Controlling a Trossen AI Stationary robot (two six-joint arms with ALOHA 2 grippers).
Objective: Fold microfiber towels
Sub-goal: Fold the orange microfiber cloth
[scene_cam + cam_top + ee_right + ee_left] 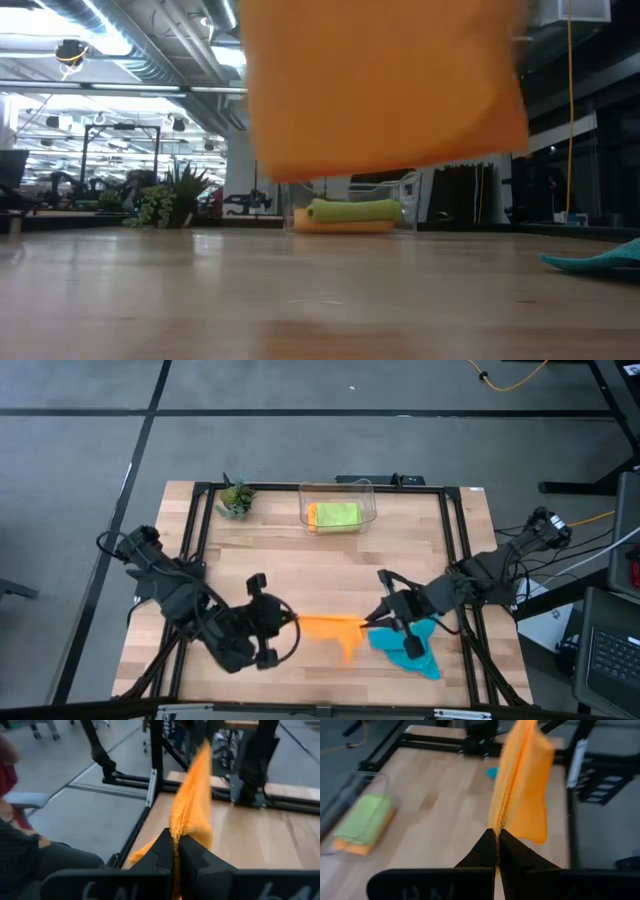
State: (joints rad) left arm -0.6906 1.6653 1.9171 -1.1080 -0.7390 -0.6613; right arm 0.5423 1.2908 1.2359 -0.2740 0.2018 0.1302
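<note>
1. Orange soft square microfiber towel (330, 626) hangs above the bench (300, 570), stretched between left tool (292, 624) and right tool (372, 619), each pinching an edge.
2. Step in hand: spreading before folding. Next: lower it flat.

A robotics lab: exposed ceiling ducts (120, 30), strip lights, grey floor (300, 440), more robot rigs (110, 150) behind.

left gripper (292, 623) clamped, right gripper (372, 618) clamped — facing

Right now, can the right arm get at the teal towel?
Probably not yet. The right tool is shut on the orange towel, stretched between it and the left tool. The teal towel lies right beneath that arm, otherwise unobstructed.
</note>
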